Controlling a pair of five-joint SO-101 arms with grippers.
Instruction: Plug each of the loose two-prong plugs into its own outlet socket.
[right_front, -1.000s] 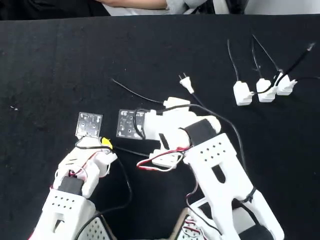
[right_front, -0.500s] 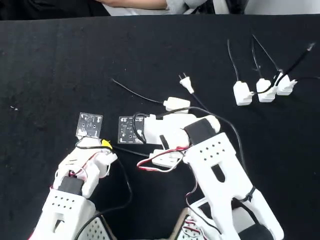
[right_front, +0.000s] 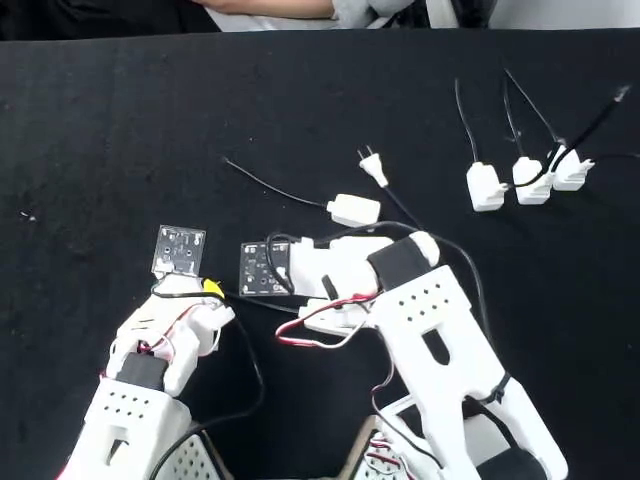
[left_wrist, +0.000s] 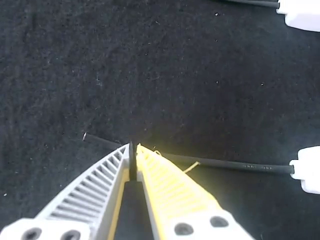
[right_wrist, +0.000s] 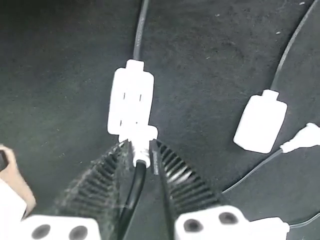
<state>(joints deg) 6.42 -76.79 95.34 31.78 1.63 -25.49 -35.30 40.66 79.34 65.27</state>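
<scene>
The right gripper (right_wrist: 140, 146) is clamping a white two-prong plug (right_wrist: 142, 159), which is sitting against the end of a white outlet socket (right_wrist: 129, 102) lying on the black table (right_front: 120, 130). The left gripper (left_wrist: 134, 148) is resting with fingers (left_wrist: 165, 185) together over a thin black cord (left_wrist: 225, 163); another plug (right_front: 371, 165) is lying loose near the socket.

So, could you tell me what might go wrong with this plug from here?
The outlet socket lies free on the table, so pushing the plug may just slide it away. The right gripper grips the plug near its cord, so it could tilt and miss the slots.
</scene>
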